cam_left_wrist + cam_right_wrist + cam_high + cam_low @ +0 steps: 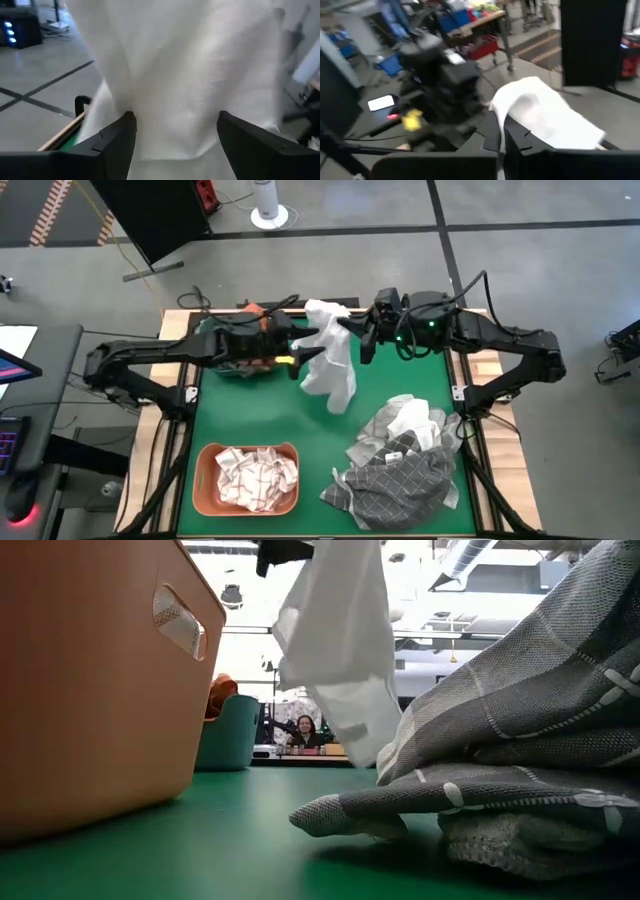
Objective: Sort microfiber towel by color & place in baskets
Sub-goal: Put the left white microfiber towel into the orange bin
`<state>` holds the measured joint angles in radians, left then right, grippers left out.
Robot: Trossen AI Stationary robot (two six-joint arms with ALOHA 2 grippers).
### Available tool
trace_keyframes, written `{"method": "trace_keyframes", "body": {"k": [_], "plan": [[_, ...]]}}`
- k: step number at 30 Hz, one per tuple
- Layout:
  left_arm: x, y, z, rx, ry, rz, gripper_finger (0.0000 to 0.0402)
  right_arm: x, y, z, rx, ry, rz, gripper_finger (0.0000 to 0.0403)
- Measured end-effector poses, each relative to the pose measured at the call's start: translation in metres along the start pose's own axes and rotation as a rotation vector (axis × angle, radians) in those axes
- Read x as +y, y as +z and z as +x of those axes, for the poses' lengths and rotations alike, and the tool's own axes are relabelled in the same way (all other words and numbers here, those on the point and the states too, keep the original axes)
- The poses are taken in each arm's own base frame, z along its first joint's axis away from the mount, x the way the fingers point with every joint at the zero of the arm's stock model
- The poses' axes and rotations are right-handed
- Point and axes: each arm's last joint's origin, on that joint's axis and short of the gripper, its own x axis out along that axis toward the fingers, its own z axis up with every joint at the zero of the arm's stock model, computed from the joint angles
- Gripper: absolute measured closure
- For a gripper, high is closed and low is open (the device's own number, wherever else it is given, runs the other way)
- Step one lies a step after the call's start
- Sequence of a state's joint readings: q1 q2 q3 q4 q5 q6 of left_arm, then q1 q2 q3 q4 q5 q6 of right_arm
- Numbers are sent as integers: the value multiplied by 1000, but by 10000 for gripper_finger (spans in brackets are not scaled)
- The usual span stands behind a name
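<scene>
Bare green table point(250, 405) lies open mid-left, hemmed by the salmon basket point(205, 478), grey towel pile point(395, 465) and hanging white towel point(332, 360).

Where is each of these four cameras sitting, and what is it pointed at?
High view: overhead, looking down; both arms, left gripper, right gripper, white towel.
Low view: table height, facing the room; salmon basket, grey towels.
Left wrist view: open fingers before the white towel.
Right wrist view: shut on it.
All share that towel.

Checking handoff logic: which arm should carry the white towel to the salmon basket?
Right, probably. The right gripper is shut on the white towel; the left gripper's jaws stand open around it. Salmon basket sits front-left.
</scene>
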<state>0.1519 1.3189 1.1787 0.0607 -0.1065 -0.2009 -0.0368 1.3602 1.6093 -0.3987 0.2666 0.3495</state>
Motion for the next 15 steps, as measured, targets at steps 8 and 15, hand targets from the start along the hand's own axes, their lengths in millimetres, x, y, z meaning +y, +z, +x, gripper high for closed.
{"method": "trace_keyframes", "body": {"k": [8,15], "plan": [[-4,3,42,-96,-6,-33,87,4,3,0,-8,98,-4,381],[-9,13,64,-233,-29,14,76,6,1,-1,24,153,-13,381]]}}
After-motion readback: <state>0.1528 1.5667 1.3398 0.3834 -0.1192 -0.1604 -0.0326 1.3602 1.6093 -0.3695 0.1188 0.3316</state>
